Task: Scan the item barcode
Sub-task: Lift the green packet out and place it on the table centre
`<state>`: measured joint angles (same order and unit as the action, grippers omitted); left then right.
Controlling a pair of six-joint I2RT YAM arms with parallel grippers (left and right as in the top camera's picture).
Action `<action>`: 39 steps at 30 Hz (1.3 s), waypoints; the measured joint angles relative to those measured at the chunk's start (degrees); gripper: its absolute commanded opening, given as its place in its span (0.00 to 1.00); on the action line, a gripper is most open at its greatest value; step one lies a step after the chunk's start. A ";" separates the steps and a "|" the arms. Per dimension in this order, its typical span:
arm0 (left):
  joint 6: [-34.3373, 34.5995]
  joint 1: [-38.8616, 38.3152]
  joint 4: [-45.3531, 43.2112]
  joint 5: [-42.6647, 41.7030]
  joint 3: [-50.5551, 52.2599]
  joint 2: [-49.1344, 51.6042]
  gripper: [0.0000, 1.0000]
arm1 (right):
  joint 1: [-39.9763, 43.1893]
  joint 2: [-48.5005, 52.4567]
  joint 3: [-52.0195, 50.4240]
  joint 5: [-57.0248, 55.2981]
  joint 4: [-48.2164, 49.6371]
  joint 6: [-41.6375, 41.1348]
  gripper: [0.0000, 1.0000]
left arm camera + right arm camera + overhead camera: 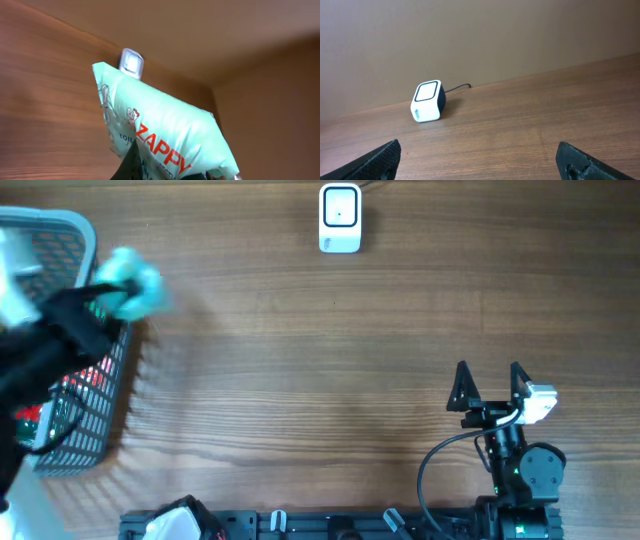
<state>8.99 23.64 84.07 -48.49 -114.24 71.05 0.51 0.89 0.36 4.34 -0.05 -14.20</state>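
Observation:
A pale green soft pack with red "ZAPPY" lettering fills the left wrist view, and my left gripper is shut on its lower end. From overhead the pack is a blurred green shape at the far left, above the basket's right edge, at the tip of my left gripper. The white barcode scanner stands at the back centre of the table; the scanner peeks out behind the pack, and the scanner faces the right wrist camera. My right gripper rests open at the front right, nothing between its fingers.
A grey mesh basket holding red-and-green packaged items stands at the far left edge. The scanner's cable runs off the back of the table. Bare wooden tabletop lies between the basket, the scanner and my right arm.

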 measured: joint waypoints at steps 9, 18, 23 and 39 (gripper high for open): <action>8.52 -30.49 -6.64 23.50 9.84 12.37 0.04 | 0.00 0.00 0.00 0.02 0.02 0.00 1.00; 18.40 -47.28 -19.06 43.54 17.38 35.78 0.04 | 0.00 0.00 0.00 0.00 0.02 0.00 1.00; 19.02 -50.69 -21.84 45.33 17.79 46.34 0.58 | 0.00 0.00 0.00 0.00 0.00 0.00 1.00; 19.45 -43.76 -0.26 57.29 -11.08 28.87 1.00 | 0.00 0.00 0.00 0.00 0.00 0.00 1.00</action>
<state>28.45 -20.12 83.81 8.80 -125.32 99.92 0.51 0.89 0.36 4.34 -0.05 -14.20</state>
